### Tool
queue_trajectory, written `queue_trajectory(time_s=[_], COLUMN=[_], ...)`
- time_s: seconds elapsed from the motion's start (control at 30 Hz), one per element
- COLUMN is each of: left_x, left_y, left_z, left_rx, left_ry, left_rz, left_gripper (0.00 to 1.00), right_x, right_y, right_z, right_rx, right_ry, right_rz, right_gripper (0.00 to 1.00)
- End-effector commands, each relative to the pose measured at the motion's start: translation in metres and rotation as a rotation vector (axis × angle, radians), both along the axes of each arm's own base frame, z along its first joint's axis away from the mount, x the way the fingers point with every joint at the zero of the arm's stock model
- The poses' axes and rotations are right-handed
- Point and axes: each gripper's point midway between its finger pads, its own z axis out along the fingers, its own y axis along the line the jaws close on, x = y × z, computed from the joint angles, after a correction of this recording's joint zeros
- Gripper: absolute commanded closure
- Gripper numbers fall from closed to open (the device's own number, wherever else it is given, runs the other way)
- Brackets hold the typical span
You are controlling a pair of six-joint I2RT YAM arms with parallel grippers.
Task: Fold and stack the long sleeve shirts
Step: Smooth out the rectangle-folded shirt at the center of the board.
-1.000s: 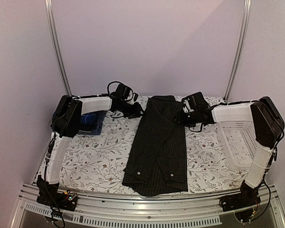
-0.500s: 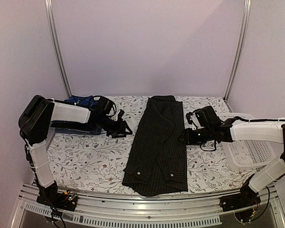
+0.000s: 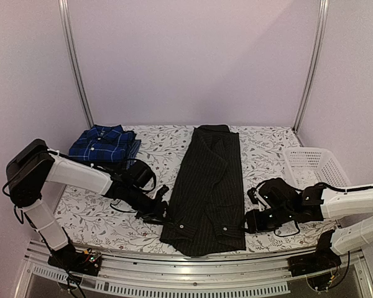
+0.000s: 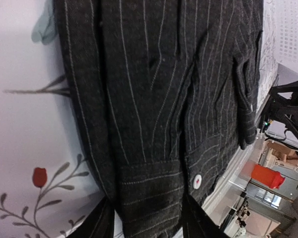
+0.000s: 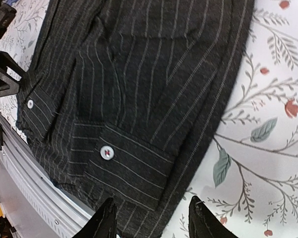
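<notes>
The black pinstriped shirt lies folded into a long strip down the middle of the table, its buttoned cuffs at the near end. My left gripper is low at the shirt's near left corner. In the left wrist view this gripper is open, with one sleeve cuff between its fingers. My right gripper is low at the near right corner. In the right wrist view it is open and straddles the shirt's edge beside the other cuff. The blue plaid shirt lies folded at the far left.
A white mesh basket stands at the right side of the table. The floral tablecloth covers the table. A metal rail runs along the near edge just in front of the shirt's hem.
Both arms have swept from the far end of the shirt toward me along its sides and lowered to its near corners. The plaid shirt, hidden before by the left arm, now shows.
</notes>
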Motion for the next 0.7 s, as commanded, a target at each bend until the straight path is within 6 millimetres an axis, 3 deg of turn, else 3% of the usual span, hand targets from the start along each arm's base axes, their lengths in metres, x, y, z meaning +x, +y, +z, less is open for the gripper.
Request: queue_trajectory(time_s=[0.0, 0.13, 0.27, 0.53, 0.67], left_x=[-0.026, -0.048, -0.066, -0.103, -0.124], left_y=[-0.006, -0.018, -0.026, -0.025, -0.027], left_z=[0.001, -0.001, 0.006, 0.018, 0.018], left_rx=[0.003, 0.0, -0.014, -0.035, -0.014], left_ry=[0.047, 0.083, 0.115, 0.188, 0.205], left_rz=[-0.013, -0.054, -0.082, -0.107, -0.126], left_gripper=[0.57, 0.8, 0.95, 1.0, 0.98], right_x=[-0.022, -0.026, -0.032, -0.048, -0.055], right_y=[-0.006, -0.001, 0.001, -0.012, -0.028], right_z=[-0.01, -0.018, -0.024, -0.016, -0.007], right_rx=[0.025, 0.026, 0.023, -0.013, -0.054], right_ry=[0.077, 0.102, 0.135, 0.186, 0.193], right_rz=[-0.048, -0.041, -0.026, 0.0, -0.005], right_gripper=[0.52, 0.53, 0.64, 0.98, 0.99])
